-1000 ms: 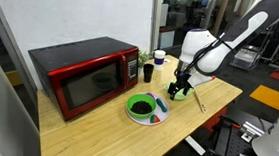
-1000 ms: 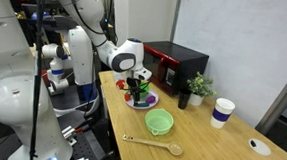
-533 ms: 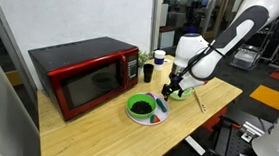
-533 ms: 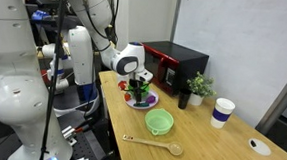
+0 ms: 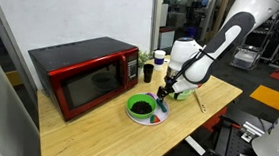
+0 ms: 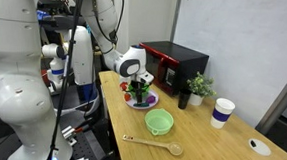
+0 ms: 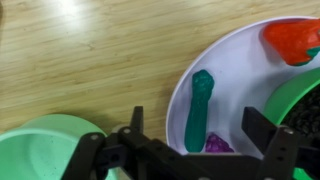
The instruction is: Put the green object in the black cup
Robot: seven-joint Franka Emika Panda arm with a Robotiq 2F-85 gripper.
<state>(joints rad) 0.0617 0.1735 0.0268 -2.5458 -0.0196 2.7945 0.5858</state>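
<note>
White plate point(image 7: 240, 75) holds green stick point(image 7: 199, 112), red piece point(image 7: 288, 40).

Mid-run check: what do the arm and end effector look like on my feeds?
The arm is glossy white with rounded links and dark bands at the joints. The end effector is black, with two blocky fingers on linkage bars. No markings legible.

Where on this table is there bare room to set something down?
Bare wood lies in front of the red microwave, toward the table edge, and between the green bowl and the white cup. It is crowded around the plate, where the gripper, black cup and plant cluster.
</note>
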